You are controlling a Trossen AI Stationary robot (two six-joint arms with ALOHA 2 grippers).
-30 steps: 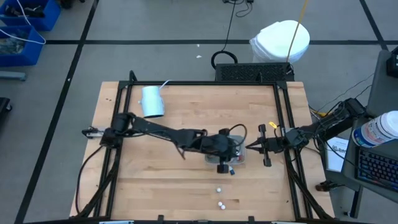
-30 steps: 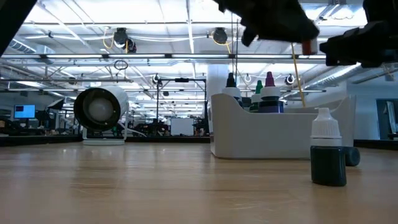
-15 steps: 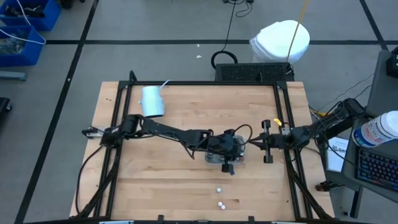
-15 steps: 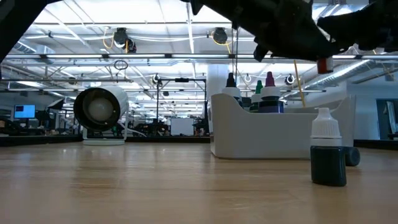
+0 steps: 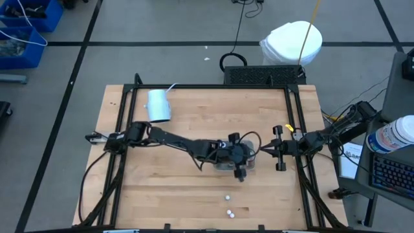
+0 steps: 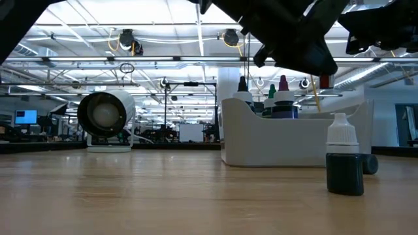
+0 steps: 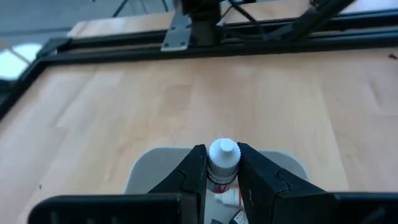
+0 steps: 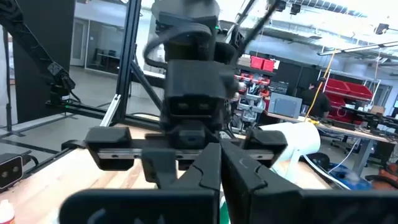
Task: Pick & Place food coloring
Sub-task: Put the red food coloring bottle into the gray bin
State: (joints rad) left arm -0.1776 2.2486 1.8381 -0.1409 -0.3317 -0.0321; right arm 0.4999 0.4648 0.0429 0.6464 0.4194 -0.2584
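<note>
My left gripper (image 7: 222, 163) is shut on a small white-capped reddish food coloring bottle (image 7: 222, 155) above the translucent grey tray (image 7: 146, 171), right of the table's middle (image 5: 223, 167). In the low view the bottle's red body (image 6: 324, 81) shows under the gripper, above the tray (image 6: 287, 140), where several more bottles stand upright. One white-capped bottle stands on the table near the front edge. It is dark-bodied and shows in the low view (image 6: 344, 163). My right gripper (image 5: 265, 150) is shut on nothing, just right of the tray. My left gripper pinches the bottle between its two fingers at the lower part of its white cap (image 7: 222, 169). The fingers come slanting down from the table's left. The bottle is lifted clear over the tray, cap up.
A pale blue cup (image 5: 158, 105) lies on its side at the table's far left. Black frame rails (image 5: 294, 129) run along the table's edges. Bare wood lies left of the tray and between it and the front bottle.
My left gripper has sunk toward the tray and tipped further down, carrying the bottle with it; the bottle hangs lower over the tray than before.
</note>
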